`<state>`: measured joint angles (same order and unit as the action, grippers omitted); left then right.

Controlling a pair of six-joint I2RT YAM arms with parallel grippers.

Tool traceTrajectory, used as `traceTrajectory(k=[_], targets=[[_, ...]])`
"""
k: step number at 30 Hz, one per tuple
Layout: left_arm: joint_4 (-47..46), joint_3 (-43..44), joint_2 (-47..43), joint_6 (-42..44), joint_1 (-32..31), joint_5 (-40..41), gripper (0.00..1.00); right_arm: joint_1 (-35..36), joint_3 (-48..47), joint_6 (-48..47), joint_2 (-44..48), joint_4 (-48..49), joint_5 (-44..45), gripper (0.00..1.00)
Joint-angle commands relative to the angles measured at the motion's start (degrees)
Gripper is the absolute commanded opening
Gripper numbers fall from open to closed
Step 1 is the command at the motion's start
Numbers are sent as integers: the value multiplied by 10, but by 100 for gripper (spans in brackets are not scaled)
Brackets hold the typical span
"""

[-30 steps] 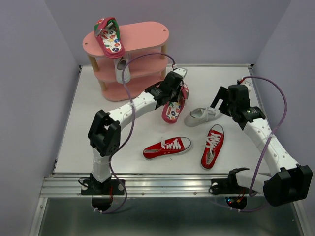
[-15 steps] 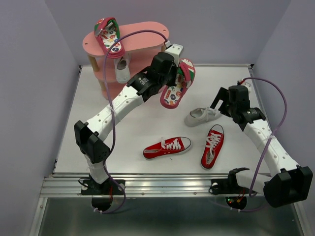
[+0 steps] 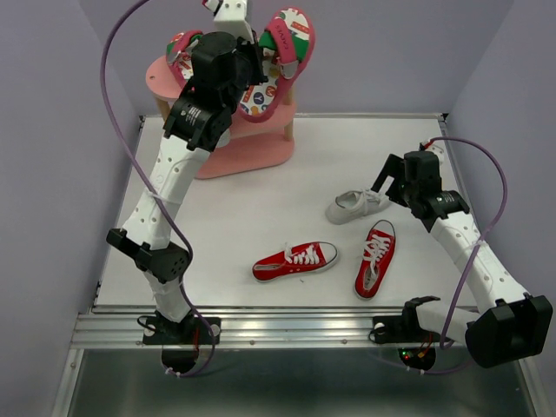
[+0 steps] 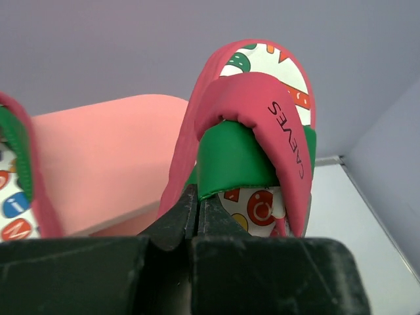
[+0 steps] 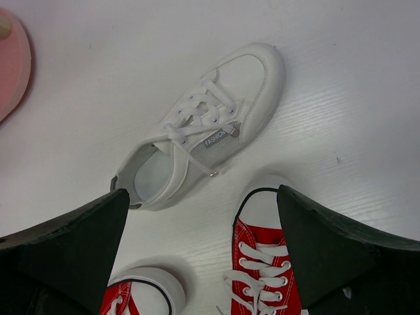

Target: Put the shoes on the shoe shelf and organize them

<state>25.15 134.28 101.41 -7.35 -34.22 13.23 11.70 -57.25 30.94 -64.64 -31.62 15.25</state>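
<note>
**Flip-flop dangling above the shelf top**

Your left gripper (image 4: 197, 213) pinches the held flip-flop (image 4: 256, 111) at its strap, tilted above the shelf's (image 3: 252, 156) top board (image 4: 98, 157). If you let go from up here it may bounce off, or knock the other flip-flop (image 3: 180, 52) lying at the board's left end. Your right gripper (image 5: 202, 210) hangs spread over a white sneaker (image 5: 203, 131). Count: two flip-flops, two red sneakers (image 3: 295, 261), two white sneakers. The second white one is mostly hidden.
</note>
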Motion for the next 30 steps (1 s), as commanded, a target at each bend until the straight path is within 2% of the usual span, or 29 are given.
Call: traceTrajectory(k=[1,11,24,30], targets=[[-104,9,-14,-20,33,33,0,-1,-10,0,8,15,-5,100],[-172,-9,5,-117,94,60,0,-1,-11,0,-2,16,-14,100],[-238,-62,25,-273,104,142,0,-1,0,2,9,15,-18,100],[-243,-63,38,-284,103,199,0,-1,0,-1,21,12,-16,100]])
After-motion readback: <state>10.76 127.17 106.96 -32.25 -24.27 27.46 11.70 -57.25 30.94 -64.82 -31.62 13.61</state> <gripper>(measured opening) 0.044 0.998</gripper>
